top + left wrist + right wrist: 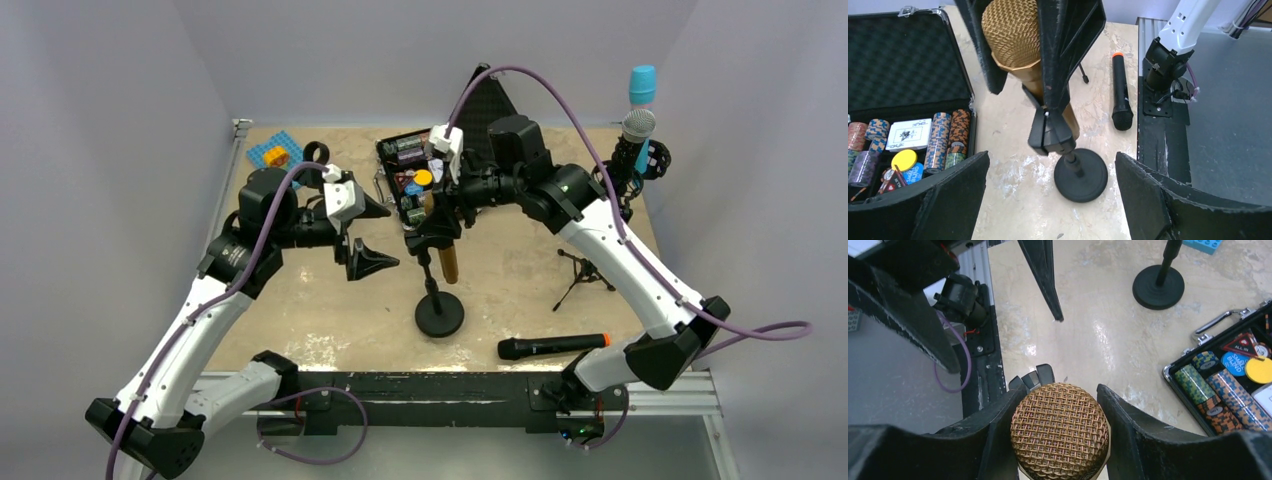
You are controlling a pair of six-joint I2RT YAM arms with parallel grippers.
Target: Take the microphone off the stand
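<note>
From above, the right gripper (432, 222) is clamped on the gold microphone (448, 264), whose handle pokes out just below its fingers, above the stand (439, 318). The left gripper (372, 235) is spread wide and holds nothing, just left of the right one. A black microphone (553, 346) lies on the table (320, 310), well below and right of the right gripper. A chip case (400, 160) sits just behind that gripper.

In the left wrist view, the microphone (1015, 35) stands straight ahead of the left gripper's parted fingers (948, 200), with the right gripper's fingers on both sides of its mesh head. Its handle runs down against the clip (1050, 132) of the stand; whether it is seated there cannot be told. The chip case (898, 75) lies ahead to the left, the black microphone (1122, 92) ahead to the right.

In the right wrist view, the mesh head (1059, 432) is pressed between the two fingers (998, 435).
</note>
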